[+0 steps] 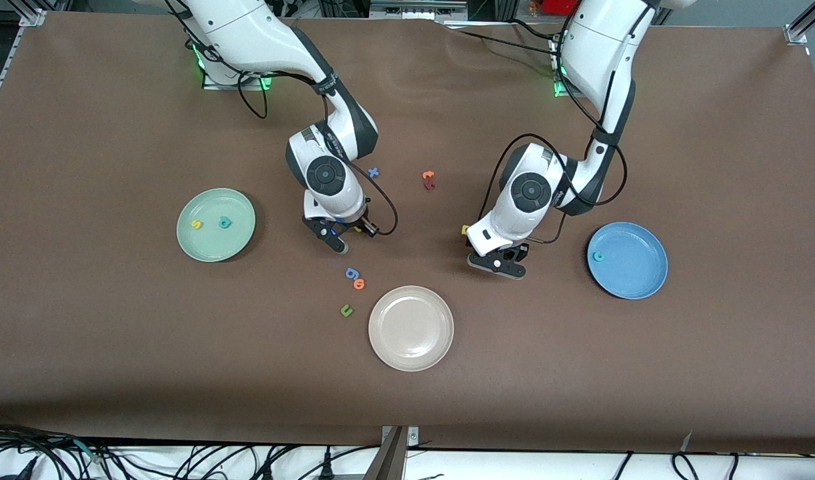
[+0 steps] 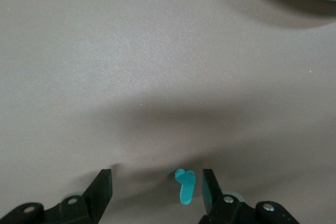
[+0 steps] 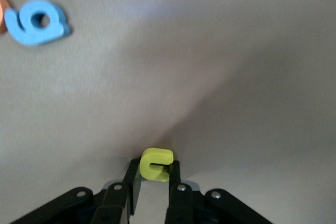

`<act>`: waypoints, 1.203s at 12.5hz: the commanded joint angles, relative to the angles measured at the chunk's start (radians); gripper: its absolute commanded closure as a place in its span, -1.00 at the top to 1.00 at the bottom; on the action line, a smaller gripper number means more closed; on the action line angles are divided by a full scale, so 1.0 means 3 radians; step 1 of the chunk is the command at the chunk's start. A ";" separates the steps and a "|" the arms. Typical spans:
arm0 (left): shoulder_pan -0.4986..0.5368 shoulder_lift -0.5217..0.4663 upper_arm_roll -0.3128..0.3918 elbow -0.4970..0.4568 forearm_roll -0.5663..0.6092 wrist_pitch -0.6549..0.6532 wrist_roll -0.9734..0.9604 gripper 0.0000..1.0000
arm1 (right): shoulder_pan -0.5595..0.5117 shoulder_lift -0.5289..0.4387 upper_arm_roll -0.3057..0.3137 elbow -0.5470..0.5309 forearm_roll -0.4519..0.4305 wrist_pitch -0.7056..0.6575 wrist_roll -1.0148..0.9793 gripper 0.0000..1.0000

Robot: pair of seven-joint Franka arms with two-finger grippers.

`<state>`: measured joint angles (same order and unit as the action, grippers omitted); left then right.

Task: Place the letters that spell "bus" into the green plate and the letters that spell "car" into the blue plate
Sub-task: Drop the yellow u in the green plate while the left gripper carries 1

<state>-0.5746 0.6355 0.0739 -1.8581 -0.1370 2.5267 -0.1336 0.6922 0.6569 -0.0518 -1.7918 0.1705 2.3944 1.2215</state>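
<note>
Two pick-ups are under way at once, and each turns on how a small letter sits between the fingers.

Nearest the front camera lie the beige-white plate (image 1: 411,328) and, toward the right arm's end from it, the green u (image 1: 346,310), the orange o (image 1: 359,285) and the blue g (image 1: 351,273); none of these belongs to either word.

A little farther from the camera, the left gripper (image 1: 495,261) is low over the table between the beige-white plate and the blue plate (image 1: 627,260). Its fingers stand apart around the teal r (image 2: 185,185), which lies flat with its stem running along the fingers, close against one pad and well clear of the other. Closing should pinch it across its thin width.

The right gripper (image 1: 335,235) is down just above the blue g, its fingers clamped on the yellow u (image 3: 156,164), held flat. From there the green plate (image 1: 216,225) lies toward the right arm's end, already holding the yellow s (image 1: 196,225) and teal b (image 1: 225,223). The blue plate holds the teal c (image 1: 599,256).
</note>
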 commanded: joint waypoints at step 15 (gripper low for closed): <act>-0.0038 0.0070 0.0045 0.0017 0.0124 -0.0042 -0.0010 -0.72 | -0.0195 -0.0635 -0.1617 -0.0725 0.0035 -0.1244 -0.3758 -0.58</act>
<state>-0.5826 0.6465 0.0829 -1.8572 -0.1206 2.5244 -0.1329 0.6526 0.4909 -0.5405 -1.9380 0.1719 1.9410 0.1725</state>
